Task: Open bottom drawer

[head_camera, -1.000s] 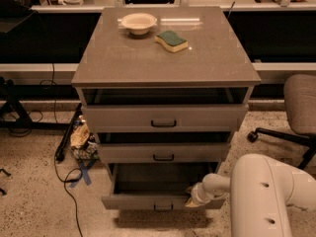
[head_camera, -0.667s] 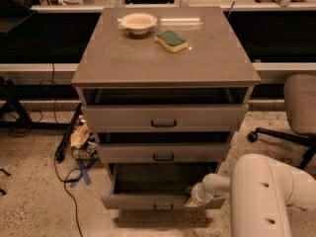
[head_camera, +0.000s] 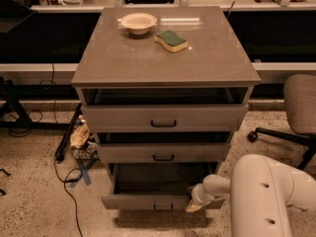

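Observation:
A grey-beige cabinet holds three drawers. The bottom drawer (head_camera: pixel 143 200) is the lowest and narrowest; it is pulled out toward me and its plain grey inside shows. Its small black bar handle (head_camera: pixel 163 207) sits at the middle of the front. My gripper (head_camera: pixel 193 201) is at the right end of that drawer front, at its top edge, on the end of my white arm (head_camera: pixel 261 196) that comes in from the lower right.
The top drawer (head_camera: pixel 163 116) and the middle drawer (head_camera: pixel 163 152) stand slightly out. A bowl (head_camera: pixel 138 21) and a green-yellow sponge (head_camera: pixel 171 40) lie on the cabinet top. An office chair (head_camera: pixel 296 107) stands to the right. Cables and clutter (head_camera: pixel 79 142) lie on the floor to the left.

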You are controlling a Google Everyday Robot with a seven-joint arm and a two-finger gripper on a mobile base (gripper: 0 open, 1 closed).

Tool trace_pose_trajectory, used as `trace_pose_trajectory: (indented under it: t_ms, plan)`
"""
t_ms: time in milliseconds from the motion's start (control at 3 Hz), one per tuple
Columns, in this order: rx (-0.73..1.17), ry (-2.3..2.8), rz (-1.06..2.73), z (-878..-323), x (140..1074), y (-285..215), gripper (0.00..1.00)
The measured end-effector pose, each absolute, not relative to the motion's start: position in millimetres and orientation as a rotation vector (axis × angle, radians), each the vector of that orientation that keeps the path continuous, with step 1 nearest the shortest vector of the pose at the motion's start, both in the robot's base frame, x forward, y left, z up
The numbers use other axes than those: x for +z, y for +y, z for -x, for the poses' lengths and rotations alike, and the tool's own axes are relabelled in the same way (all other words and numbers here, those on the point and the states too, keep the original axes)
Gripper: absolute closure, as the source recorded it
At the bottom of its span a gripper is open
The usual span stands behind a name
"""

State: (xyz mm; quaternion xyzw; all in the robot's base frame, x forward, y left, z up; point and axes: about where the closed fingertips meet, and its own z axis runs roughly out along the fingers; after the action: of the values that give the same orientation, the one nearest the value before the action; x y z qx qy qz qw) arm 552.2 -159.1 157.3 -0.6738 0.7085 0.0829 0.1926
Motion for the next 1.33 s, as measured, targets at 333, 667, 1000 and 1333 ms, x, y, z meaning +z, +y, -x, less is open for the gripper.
trace_pose_trajectory:
  t_ms: [333, 667, 1000, 1333]
  plan:
    - [0.236, 1.988, 1.892, -551, 156, -158, 0.00]
    - [0.243, 1.988, 1.900, -549, 156, -156, 0.00]
    - [0.284, 1.985, 1.930, -537, 154, -151, 0.00]
    - [0.326, 2.015, 1.916, -522, 150, -152, 0.17]
